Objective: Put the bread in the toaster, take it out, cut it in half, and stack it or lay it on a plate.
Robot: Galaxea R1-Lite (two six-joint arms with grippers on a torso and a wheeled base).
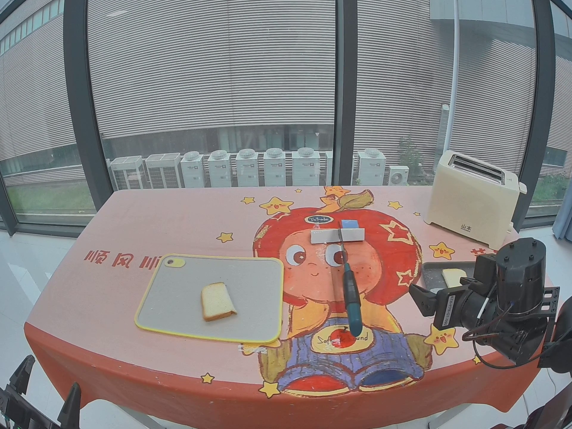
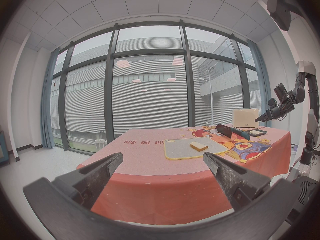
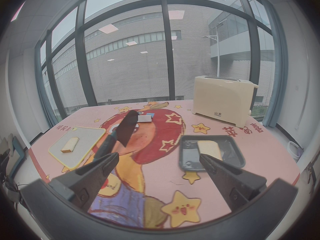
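Observation:
One bread piece (image 1: 217, 301) lies on the grey cutting board (image 1: 179, 305) at the table's left. Another bread piece (image 1: 454, 276) lies in the dark tray (image 1: 432, 276) at the right, in front of the cream toaster (image 1: 473, 198). A knife (image 1: 351, 299) with a teal handle rests mid-table, its blade propped on a small grey block (image 1: 325, 235). My right gripper (image 3: 158, 165) is open and empty, hovering at the tray's (image 3: 230, 150) near edge by its bread (image 3: 209, 149). My left gripper (image 2: 163, 164) is open and empty, low off the table's front left corner.
The table wears a cartoon cloth and stands against tall windows. A small blue block (image 1: 351, 224) sits behind the grey one. Bare cloth lies between the board and the knife, and along the back of the table.

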